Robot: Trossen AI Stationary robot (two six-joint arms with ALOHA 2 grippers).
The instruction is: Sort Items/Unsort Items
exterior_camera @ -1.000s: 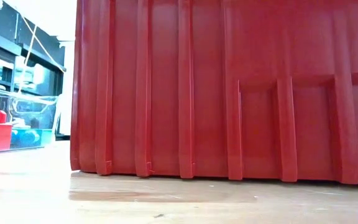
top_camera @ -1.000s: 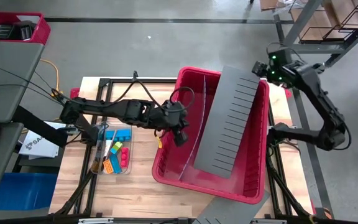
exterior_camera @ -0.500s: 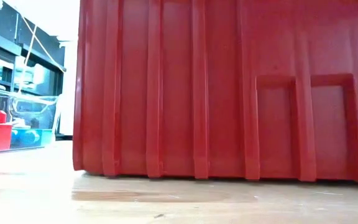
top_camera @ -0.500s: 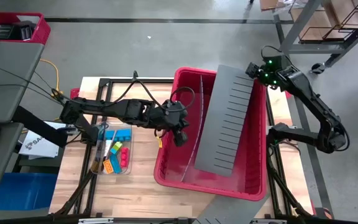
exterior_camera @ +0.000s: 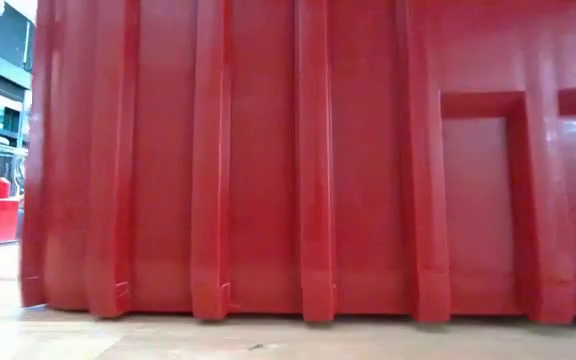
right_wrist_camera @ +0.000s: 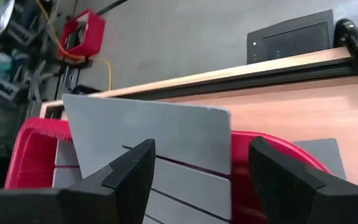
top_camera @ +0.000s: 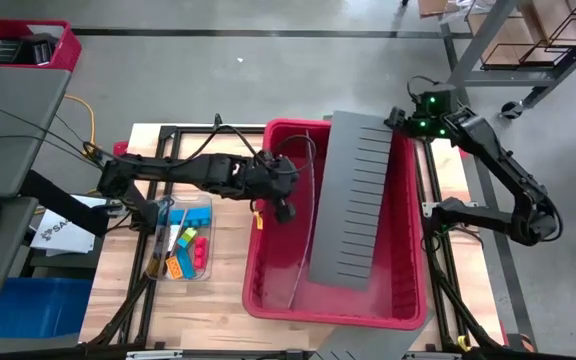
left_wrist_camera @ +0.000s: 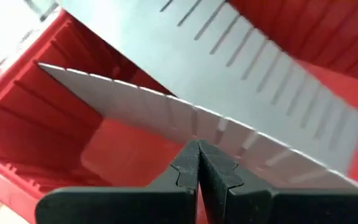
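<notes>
**Both arms at the red bin, items not yet handled.**
The left gripper [top_camera: 284, 208], fingers pressed together and empty, sits at the red bin's [top_camera: 408, 310] left wall; the right gripper [top_camera: 400, 118], fingers wide, hovers by the grey slotted panel [top_camera: 353, 200]. The items [top_camera: 186, 250] lie in a clear tray [top_camera: 196, 200] on the desk [top_camera: 218, 310], apparently unsorted; sorting seems wholly ahead.

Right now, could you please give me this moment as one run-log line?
left hand: shut, at red bin left wall | right hand: open, by grey slotted panel top | items: on table left of bin
</notes>
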